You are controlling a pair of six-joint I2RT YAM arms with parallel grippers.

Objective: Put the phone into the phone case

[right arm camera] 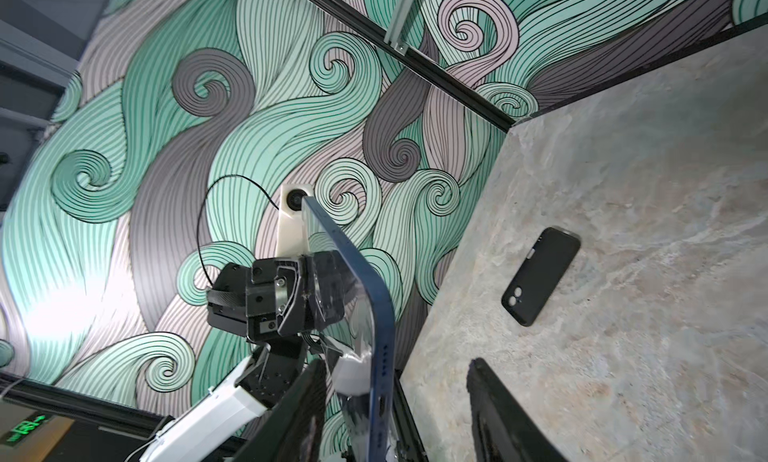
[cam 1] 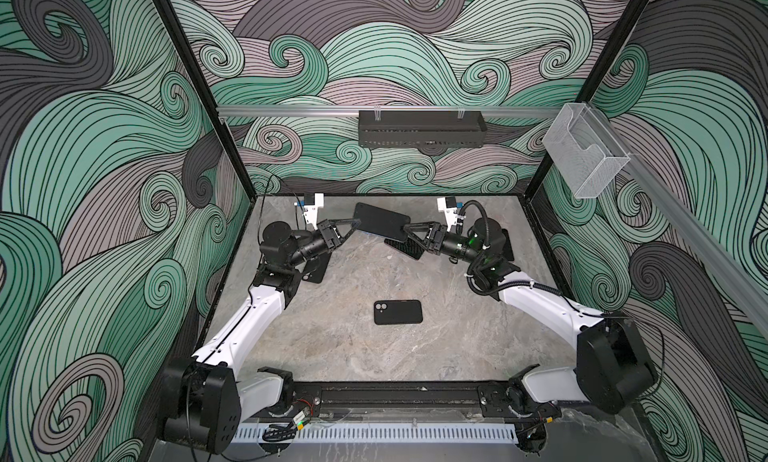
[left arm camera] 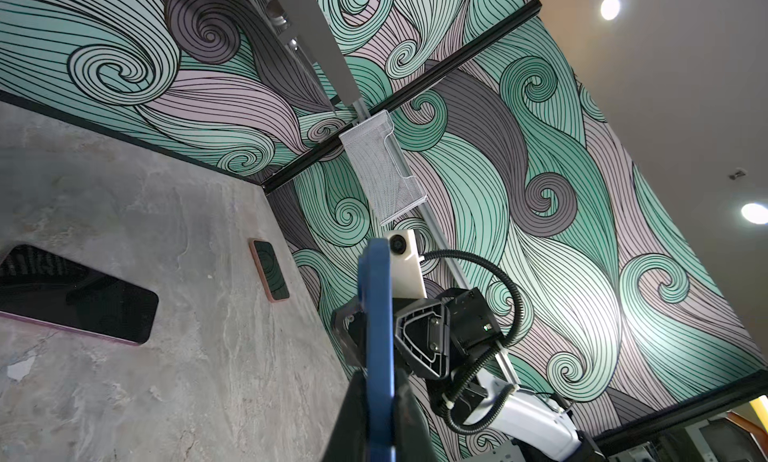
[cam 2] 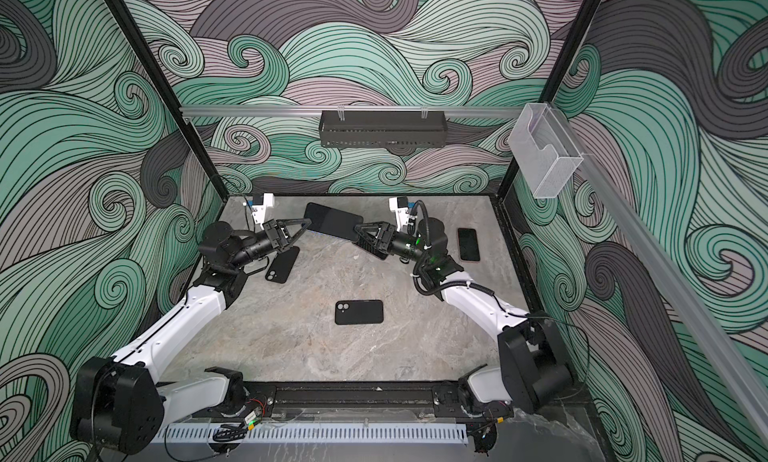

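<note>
A blue-edged phone (cam 1: 380,221) (cam 2: 332,221) hangs tilted above the back of the table, dark screen up. My left gripper (cam 1: 356,222) (cam 2: 309,222) is shut on its left end; the left wrist view shows both fingers tight against the blue edge (left arm camera: 376,314). My right gripper (cam 1: 403,230) (cam 2: 355,231) straddles the right end. In the right wrist view the phone (right arm camera: 374,298) stands between the two fingers with a gap on each side, so it is open. A black phone case (cam 1: 398,312) (cam 2: 358,312) lies flat mid-table, in front of both grippers.
A second black case (cam 2: 282,264) (right arm camera: 540,277) lies under my left arm. A dark purple-edged phone (left arm camera: 79,302) (cam 1: 405,248) lies below the right gripper. Another phone (cam 2: 468,244) (left arm camera: 270,271) lies at the far right. A black basket (cam 1: 419,127) hangs on the back wall.
</note>
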